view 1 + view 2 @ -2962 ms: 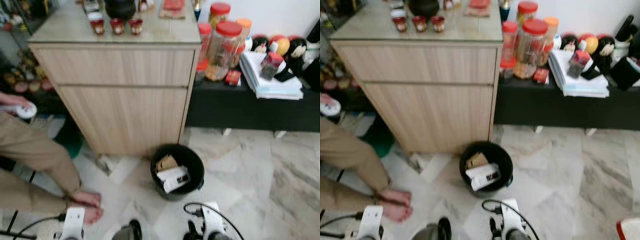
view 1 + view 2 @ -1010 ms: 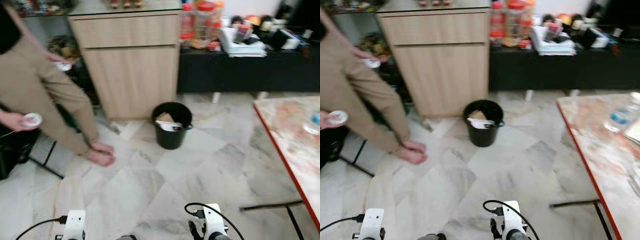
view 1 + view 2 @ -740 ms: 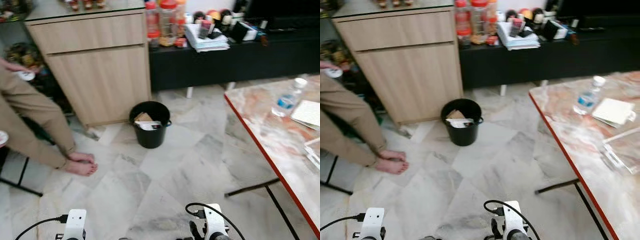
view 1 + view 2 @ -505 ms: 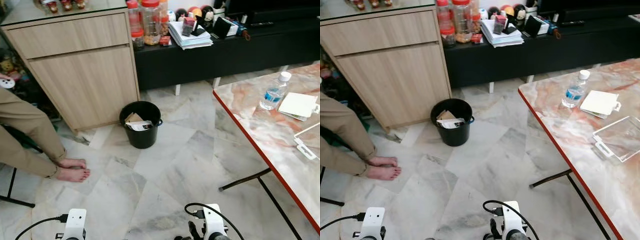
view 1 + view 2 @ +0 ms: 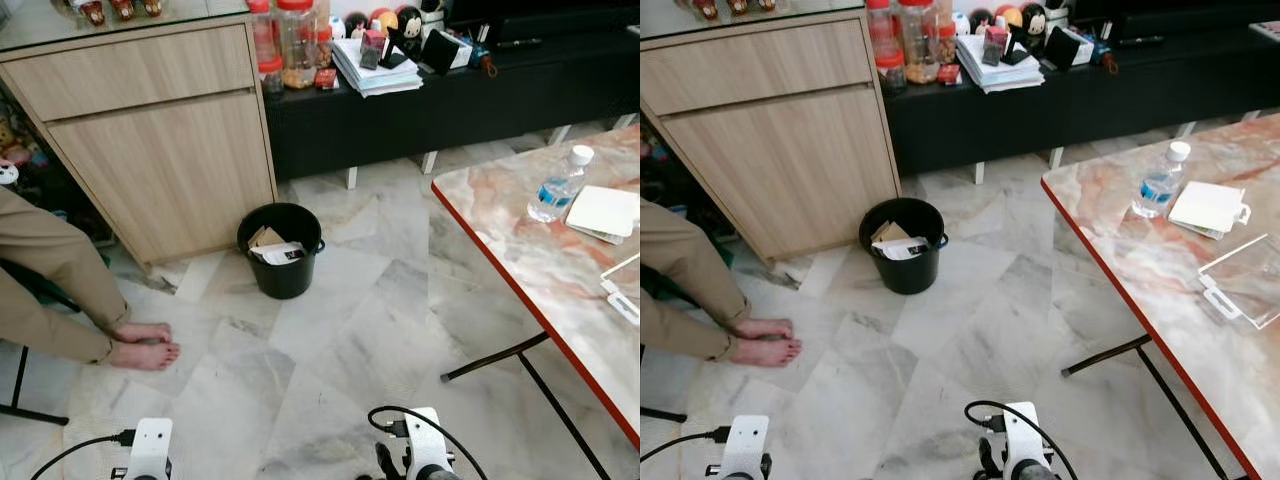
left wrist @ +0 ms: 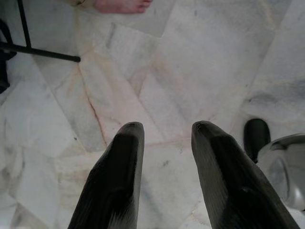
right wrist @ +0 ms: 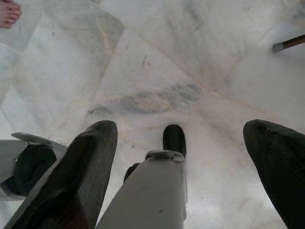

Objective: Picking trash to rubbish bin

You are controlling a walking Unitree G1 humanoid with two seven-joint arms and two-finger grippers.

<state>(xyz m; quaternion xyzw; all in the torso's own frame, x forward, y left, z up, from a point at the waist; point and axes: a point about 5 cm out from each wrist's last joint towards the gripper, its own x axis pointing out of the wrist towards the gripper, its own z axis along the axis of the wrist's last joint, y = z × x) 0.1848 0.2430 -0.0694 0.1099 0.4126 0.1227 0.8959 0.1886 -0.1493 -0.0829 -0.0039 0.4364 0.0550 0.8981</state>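
From the head views, the bin (image 5: 281, 250) stands on the floor by the cupboard (image 5: 160, 150), easy to reach, with trash inside. A bottle (image 5: 558, 185) on the bench (image 5: 530, 270) may be next.

Left wrist: the left hand (image 6: 163, 131) hangs spread and empty.

Right wrist: the right hand (image 7: 183, 138) hangs spread wide, empty too.

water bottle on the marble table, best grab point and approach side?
Grip the water bottle around its clear body near the blue label, not the narrow white cap. It stands upright near the table edge that faces the bin, with a white box on its other side. So probably come in level from that open edge with an open claw.
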